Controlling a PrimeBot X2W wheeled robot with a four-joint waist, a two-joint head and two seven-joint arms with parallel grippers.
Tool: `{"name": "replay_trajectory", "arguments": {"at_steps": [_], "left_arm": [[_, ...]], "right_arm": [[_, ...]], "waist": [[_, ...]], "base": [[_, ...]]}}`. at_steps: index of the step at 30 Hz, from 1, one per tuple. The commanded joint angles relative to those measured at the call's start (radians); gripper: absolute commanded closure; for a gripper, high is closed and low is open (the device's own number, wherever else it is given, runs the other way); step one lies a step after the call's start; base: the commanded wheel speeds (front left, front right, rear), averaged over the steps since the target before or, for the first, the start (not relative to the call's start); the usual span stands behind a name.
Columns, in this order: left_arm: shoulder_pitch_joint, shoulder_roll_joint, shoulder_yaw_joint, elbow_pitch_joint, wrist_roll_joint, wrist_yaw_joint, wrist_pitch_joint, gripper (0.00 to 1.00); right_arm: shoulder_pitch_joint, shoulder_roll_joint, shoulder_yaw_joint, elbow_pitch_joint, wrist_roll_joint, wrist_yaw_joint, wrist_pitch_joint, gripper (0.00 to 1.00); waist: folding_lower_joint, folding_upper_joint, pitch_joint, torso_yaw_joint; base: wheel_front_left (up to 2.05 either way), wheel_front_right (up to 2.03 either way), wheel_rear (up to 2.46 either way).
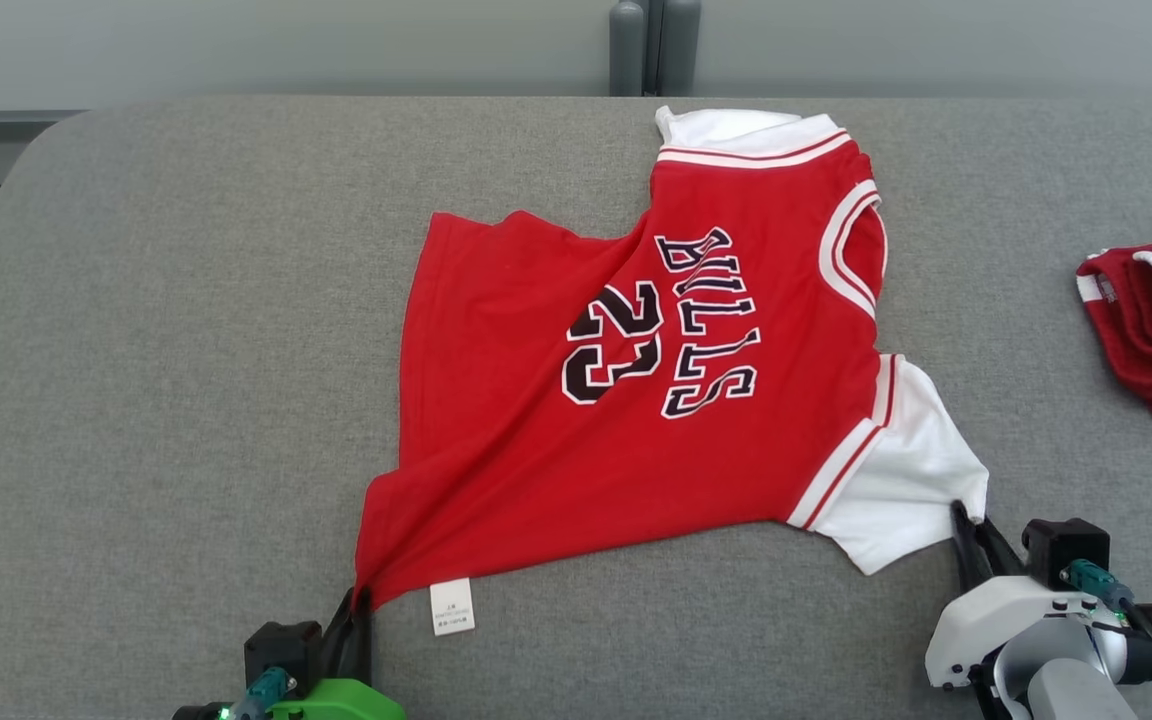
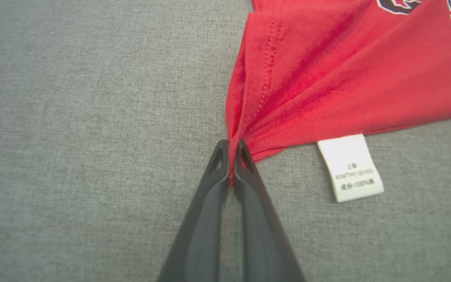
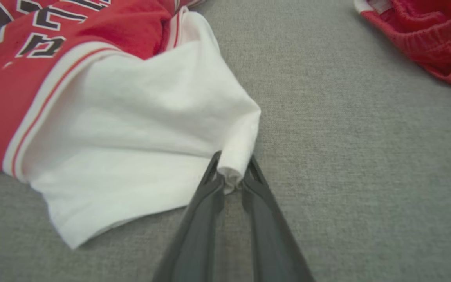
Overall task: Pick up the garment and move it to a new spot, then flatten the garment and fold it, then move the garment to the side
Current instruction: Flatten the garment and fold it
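The red jersey (image 1: pixel 536 440) carries the word "BULLS" in black capitals edged in white. Just to its left is the number "23" in the same style, and both are turned on their side. A white care label (image 2: pixel 350 168) at the jersey's near hem bears small grey print. "100%" can be made out there; the rest is too blurred to read.

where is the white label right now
In the head view the label lies on the grey table near the bottom edge, at the hem of the red jersey, just right of the left gripper pinching its corner.
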State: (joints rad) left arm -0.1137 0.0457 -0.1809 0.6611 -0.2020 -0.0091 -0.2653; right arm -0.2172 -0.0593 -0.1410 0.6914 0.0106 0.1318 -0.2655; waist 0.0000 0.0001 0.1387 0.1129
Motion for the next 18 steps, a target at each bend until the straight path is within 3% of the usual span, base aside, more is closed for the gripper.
{"name": "replay_trajectory", "arguments": {"at_steps": [1, 6, 11, 18], "left_arm": [[0.000, 0.009, 0.007, 0.006, -0.005, 0.000, 0.002, 1.00], [0.018, 0.008, -0.002, -0.018, -0.014, -0.014, 0.002, 1.00], [0.029, 0.008, -0.016, -0.109, 0.030, -0.042, 0.001, 1.00], [-0.086, 0.016, 0.009, -0.227, 0.074, -0.076, 0.001, 1.00]], "right_arm": [[0.001, -0.006, 0.001, -0.006, 0.011, -0.002, 0.003, 1.00], [0.031, -0.007, 0.010, -0.061, 0.034, -0.002, 0.001, 1.00], [0.068, -0.002, 0.044, -0.203, 0.090, -0.002, 0.001, 1.00], [-0.036, -0.037, 0.107, -0.326, 0.144, -0.002, 0.001, 1.00]], "waist": [[0.0000, -0.0001, -0.003, -0.001], [0.0000, -0.0001, -0.043, -0.012], [0.0000, -0.0001, -0.120, -0.034], [0.0000, -0.0001, -0.141, -0.057]], "base": [[0.00, 0.00, 0.00], [0.00, 0.00, 0.00], [0.00, 0.00, 0.00], [0.00, 0.00, 0.00]]}}
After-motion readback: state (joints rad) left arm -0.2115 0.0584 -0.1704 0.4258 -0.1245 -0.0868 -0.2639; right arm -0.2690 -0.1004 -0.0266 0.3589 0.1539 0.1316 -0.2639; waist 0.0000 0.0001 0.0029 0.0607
